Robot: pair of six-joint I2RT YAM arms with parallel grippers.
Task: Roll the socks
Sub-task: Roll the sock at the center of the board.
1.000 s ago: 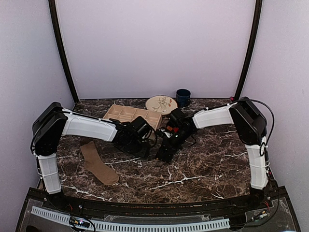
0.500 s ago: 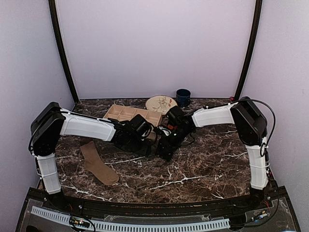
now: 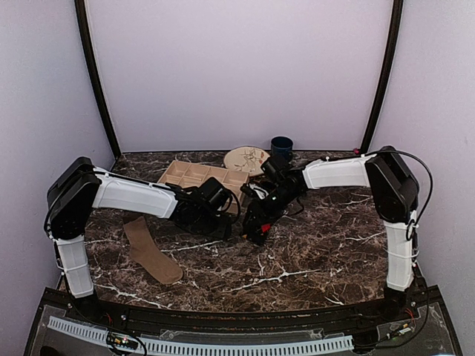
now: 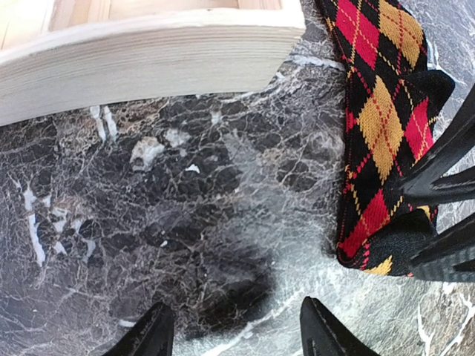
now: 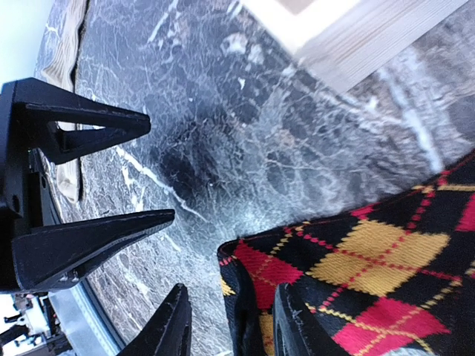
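A black, red and yellow argyle sock (image 4: 378, 111) lies on the marble beside the wooden tray, its near end folded over. In the right wrist view (image 5: 371, 259) that folded end sits between my right gripper's (image 5: 231, 330) open jaws; one finger touches it, the other stands off. My left gripper (image 4: 237, 337) is open and empty over bare marble, just left of the sock. In the top view the two grippers, left (image 3: 221, 224) and right (image 3: 256, 228), face each other closely and hide most of the sock. A tan sock (image 3: 151, 252) lies flat at the front left.
A wooden compartment tray (image 3: 200, 176) stands just behind the grippers; its corner shows in the left wrist view (image 4: 148, 59) and the right wrist view (image 5: 371, 30). A patterned plate (image 3: 248, 159) and a dark blue cup (image 3: 281, 148) are at the back.
My right arm has drawn its wrist back and to the right, and its gripper tip has shifted slightly toward the tray. The left gripper has barely moved.
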